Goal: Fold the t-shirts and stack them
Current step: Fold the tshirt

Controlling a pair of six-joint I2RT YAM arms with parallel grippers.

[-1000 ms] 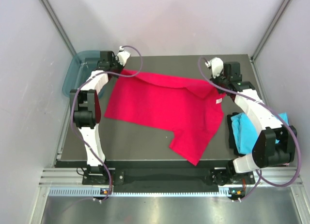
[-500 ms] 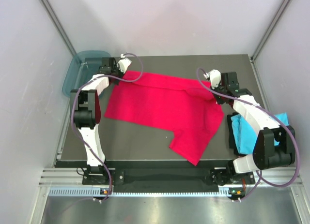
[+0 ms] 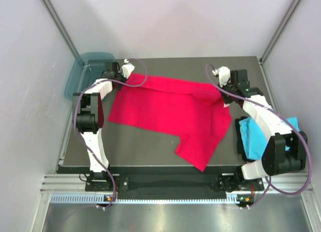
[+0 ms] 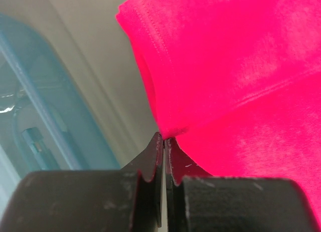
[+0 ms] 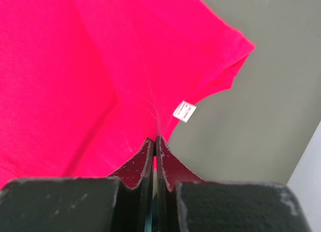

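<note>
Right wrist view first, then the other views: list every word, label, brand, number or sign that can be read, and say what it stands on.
White tag on the red t-shirt, just beyond the right hand: its print is too small and blurred to read.
No other text, brand, number or sign shows in any view, neither on the teal tub nor on the table.

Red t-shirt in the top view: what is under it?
Only the dark table shows around the red t-shirt, which lies spread on it. Anything beneath the cloth is covered. The left gripper and right gripper pinch its far edge.
</note>
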